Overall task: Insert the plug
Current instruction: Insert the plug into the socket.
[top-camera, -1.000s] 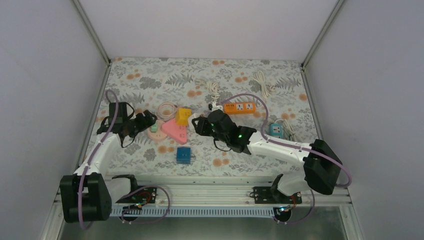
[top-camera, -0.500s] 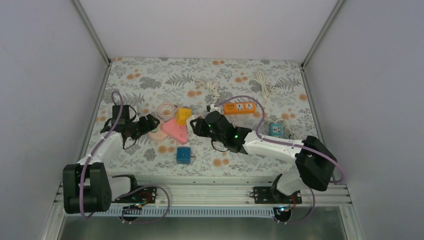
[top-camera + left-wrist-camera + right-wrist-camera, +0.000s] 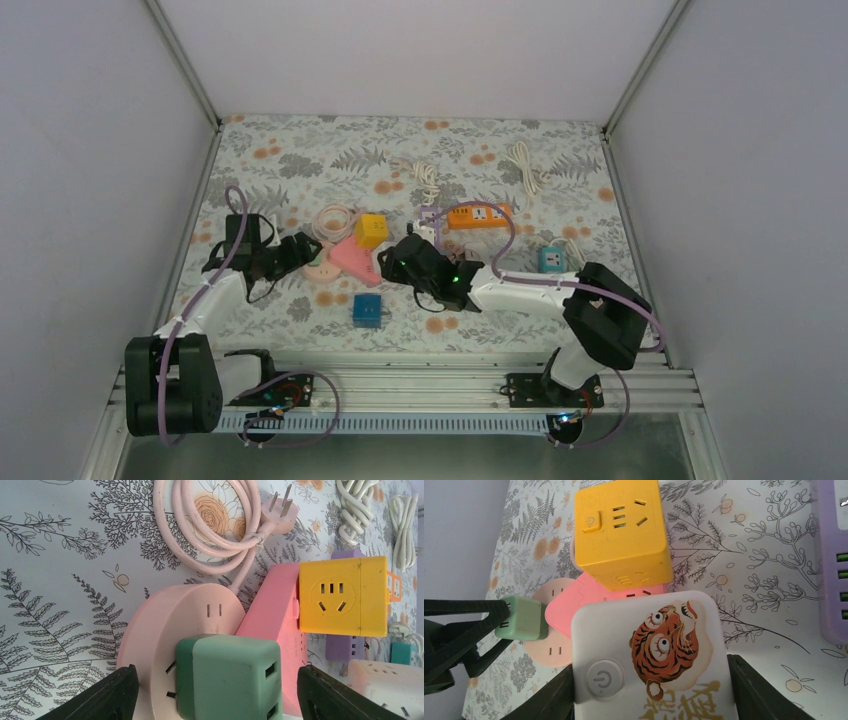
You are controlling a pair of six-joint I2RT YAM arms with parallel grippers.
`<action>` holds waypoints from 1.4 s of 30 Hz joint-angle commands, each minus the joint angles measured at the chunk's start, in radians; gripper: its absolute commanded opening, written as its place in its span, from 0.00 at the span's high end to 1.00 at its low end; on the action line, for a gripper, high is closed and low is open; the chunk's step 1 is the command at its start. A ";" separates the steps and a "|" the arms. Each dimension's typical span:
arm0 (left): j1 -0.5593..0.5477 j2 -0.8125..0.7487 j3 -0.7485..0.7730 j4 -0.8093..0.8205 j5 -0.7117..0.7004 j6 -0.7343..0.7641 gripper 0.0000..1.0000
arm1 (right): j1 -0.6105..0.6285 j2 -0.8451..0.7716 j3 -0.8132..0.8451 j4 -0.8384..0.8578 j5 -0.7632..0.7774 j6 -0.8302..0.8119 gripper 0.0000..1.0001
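A green plug adapter (image 3: 235, 670) stands in the round pink socket (image 3: 165, 625), with its prongs partly showing between them. My left gripper (image 3: 217, 702) is open, its jaws wide apart on either side of the plug and not touching it. In the top view the left gripper (image 3: 288, 256) is at the socket (image 3: 320, 266). My right gripper (image 3: 651, 697) is shut on a white power cube with a tiger picture (image 3: 659, 640). It holds the cube just right of the pink triangular strip (image 3: 354, 258). The green plug also shows in the right wrist view (image 3: 524, 617).
A yellow socket cube (image 3: 372, 229) sits behind the pink strip, next to a coiled pink cable (image 3: 215, 525). A blue cube (image 3: 367, 310) lies nearer the front. An orange power strip (image 3: 478, 215), a teal cube (image 3: 551, 260), a purple strip (image 3: 834, 565) and white cables (image 3: 524, 163) lie to the right and back.
My right arm has moved down a little with the white cube. My left gripper has shifted slightly at the round socket.
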 commanded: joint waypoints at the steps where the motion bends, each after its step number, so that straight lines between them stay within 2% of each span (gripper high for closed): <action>1: -0.005 -0.023 -0.015 0.013 0.025 -0.006 0.21 | 0.009 0.028 0.045 0.008 0.083 0.031 0.78; 19: -0.005 -0.025 -0.008 0.003 0.028 0.009 0.20 | 0.031 0.131 0.111 -0.013 0.034 0.018 0.78; 42: -0.005 -0.019 -0.007 0.006 0.031 0.008 0.20 | 0.034 0.098 0.061 -0.011 -0.002 -0.037 0.79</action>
